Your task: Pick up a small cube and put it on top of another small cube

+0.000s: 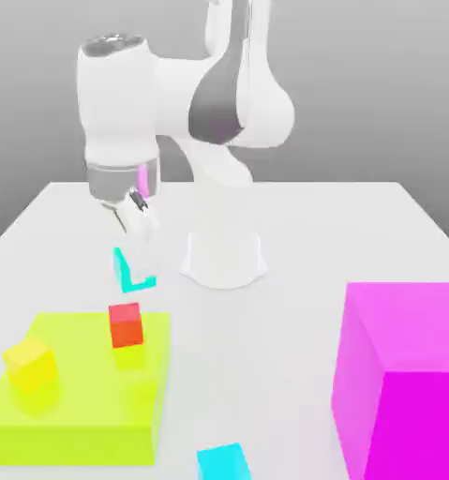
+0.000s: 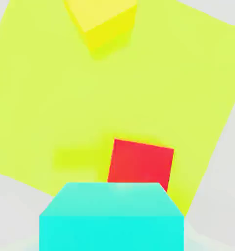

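Your fingers (image 1: 142, 217) pinch the turquoise cube (image 1: 131, 270), which hangs in the air behind the red cube (image 1: 126, 324) on the lime-green slab (image 1: 78, 412). Bring it squarely above the red cube, lower slowly, then release.

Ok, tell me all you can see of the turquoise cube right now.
The turquoise cube is small, plain and matte, one flat colour with no markings. In the exterior view it hangs in the air just under the shut gripper, clear of the white table, tilted rather than square to it. It sits above and slightly behind the red cube, not touching it. From the hand view it looms close, with the red cube beyond it on the lime-yellow block.
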You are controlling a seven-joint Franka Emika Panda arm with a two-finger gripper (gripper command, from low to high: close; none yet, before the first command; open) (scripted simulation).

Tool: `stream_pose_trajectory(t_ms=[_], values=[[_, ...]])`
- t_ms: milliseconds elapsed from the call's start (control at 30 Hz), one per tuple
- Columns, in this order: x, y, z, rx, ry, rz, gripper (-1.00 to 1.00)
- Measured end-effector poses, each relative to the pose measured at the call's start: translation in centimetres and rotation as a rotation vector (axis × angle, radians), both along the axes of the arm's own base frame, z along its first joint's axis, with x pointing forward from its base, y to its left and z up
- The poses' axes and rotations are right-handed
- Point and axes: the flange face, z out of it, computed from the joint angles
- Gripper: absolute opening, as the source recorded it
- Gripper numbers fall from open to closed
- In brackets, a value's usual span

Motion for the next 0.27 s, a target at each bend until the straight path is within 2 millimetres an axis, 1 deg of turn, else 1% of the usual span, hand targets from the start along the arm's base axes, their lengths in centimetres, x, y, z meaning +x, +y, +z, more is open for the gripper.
stream_pose_trajectory(t_ms=[133,167,267], values=[[-0.2,-0.2,-4.1,0.001,0.0,-0.016,-1.0],[-0.2,-0.2,-4.6,0.001,0.0,-0.017,1.0],[-0.2,-0.2,-4.6,0.001,0.0,-0.017,1.0]])
